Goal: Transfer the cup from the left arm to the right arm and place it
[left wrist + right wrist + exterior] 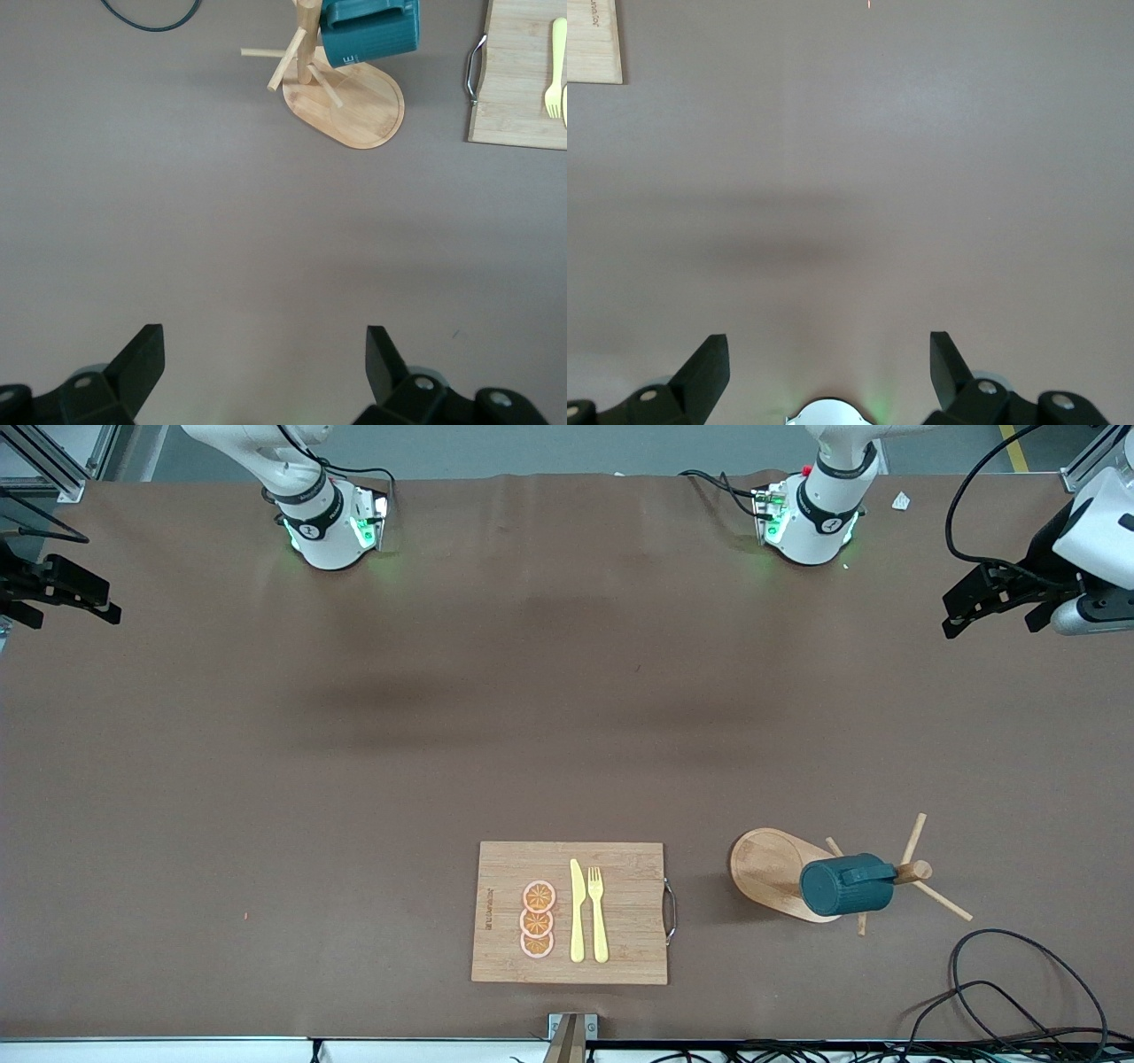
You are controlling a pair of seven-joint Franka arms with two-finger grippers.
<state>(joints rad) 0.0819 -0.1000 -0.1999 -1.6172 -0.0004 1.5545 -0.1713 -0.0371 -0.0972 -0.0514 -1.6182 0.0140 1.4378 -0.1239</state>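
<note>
The dark teal-green cup (846, 886) hangs on its side by its handle from a peg of the wooden peg stand (766, 868), close to the front camera at the left arm's end of the table. It also shows in the left wrist view (368, 27), on the stand (354, 102). My left gripper (961, 607) is open and empty, up over the table edge at the left arm's end, well apart from the cup. In its own view (264, 354) it is over bare table. My right gripper (106, 600) is open and empty over the right arm's end (829, 359).
A wooden cutting board (620, 868) with a metal handle lies beside the stand, toward the right arm's end. On it are orange slices (538, 919), a yellow knife (577, 911) and a yellow fork (599, 912). Black cables (1001, 992) loop near the stand.
</note>
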